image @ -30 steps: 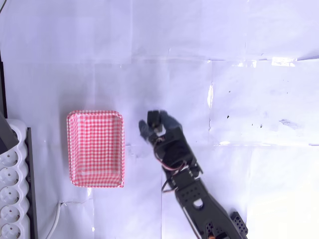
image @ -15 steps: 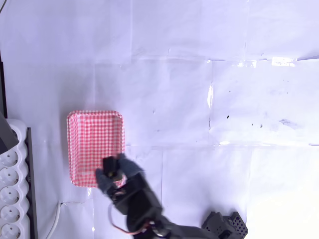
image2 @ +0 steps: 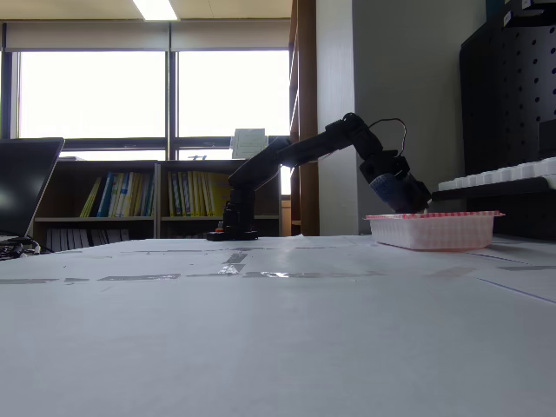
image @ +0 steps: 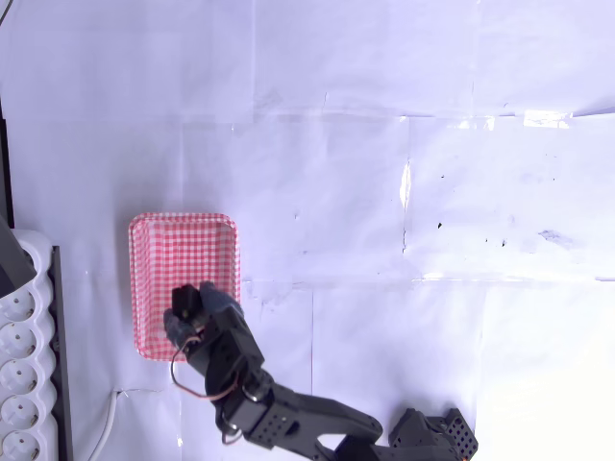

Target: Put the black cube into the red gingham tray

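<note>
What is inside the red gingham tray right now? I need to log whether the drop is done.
Overhead, the gripper holds the black cube over the red gingham tray; its visible floor is bare checks. The floor beneath the gripper is covered.

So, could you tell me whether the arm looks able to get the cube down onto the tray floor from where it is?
Probably yes. The tool holds the black cube over the near end of the red checked tray, inside its rim in the overhead view, and the tray floor beneath looks bare, so nothing seems to block lowering it.
</note>
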### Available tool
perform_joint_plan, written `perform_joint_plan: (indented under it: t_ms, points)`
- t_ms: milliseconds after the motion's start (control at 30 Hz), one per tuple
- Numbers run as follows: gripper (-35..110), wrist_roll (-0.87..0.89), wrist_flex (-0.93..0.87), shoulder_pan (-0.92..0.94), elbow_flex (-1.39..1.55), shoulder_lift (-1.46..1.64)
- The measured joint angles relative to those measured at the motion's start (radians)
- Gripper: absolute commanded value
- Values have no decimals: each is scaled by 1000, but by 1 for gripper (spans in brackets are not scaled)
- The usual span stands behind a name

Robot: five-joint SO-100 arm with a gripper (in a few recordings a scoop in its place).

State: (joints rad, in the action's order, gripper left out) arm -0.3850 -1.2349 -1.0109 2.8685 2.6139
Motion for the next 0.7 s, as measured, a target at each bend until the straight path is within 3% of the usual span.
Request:
perform_joint_plan:
  t_ms: [367,700]
  points:
    - [38,40,-9,0,11,41]
    - [38,21,-35,25,20,-32]
